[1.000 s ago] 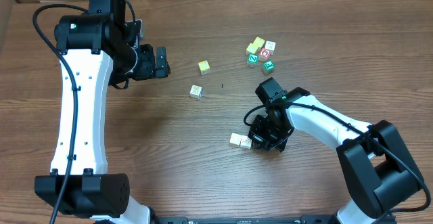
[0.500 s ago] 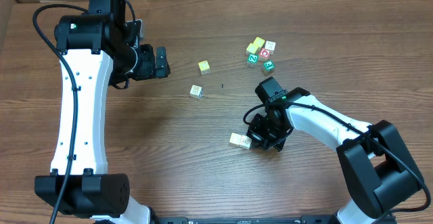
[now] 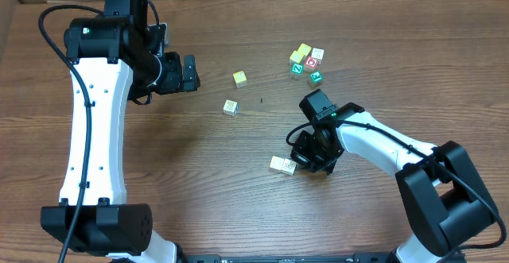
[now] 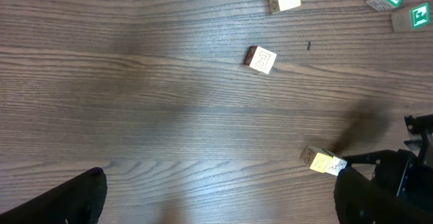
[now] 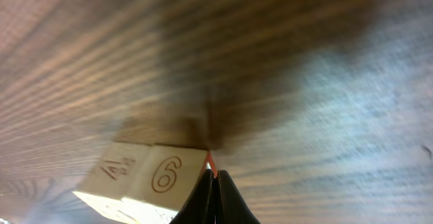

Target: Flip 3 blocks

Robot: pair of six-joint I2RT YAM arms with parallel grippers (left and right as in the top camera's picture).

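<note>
Your right gripper (image 5: 214, 183) is low over the wooden table (image 3: 175, 183). Its two jaws are pressed fully together and there is nothing between them. In the right wrist view the closed tip meets the upper right corner of the cream block (image 5: 145, 178). This block shows one face with a "6" and, beside it, a second block shows a mark like a "4". You cannot tell whether the tip presses on the block or only touches it. From overhead, the cream block lies directly to the left of the right gripper, in the lower middle part of the table.

Your left gripper (image 3: 190, 72) hangs at the upper left, well apart from every block. Its jaws stand wide apart and hold nothing. In the left wrist view its fingers (image 4: 71, 200) appear only at the two lower corners.

The other two blocks lie between the arms, near each other but not touching. The yellow-and-cream block (image 3: 239, 79) is the farther one. The whitish block (image 3: 231, 107), with a grey pattern on its top face, lies a little nearer and slightly to the left of it.

At the upper right a small group of cubes sits close together: green letter cubes (image 3: 297, 69), a red-faced cube (image 3: 311, 62), yellow cubes (image 3: 301, 54) and a white cube (image 3: 317, 53).
</note>
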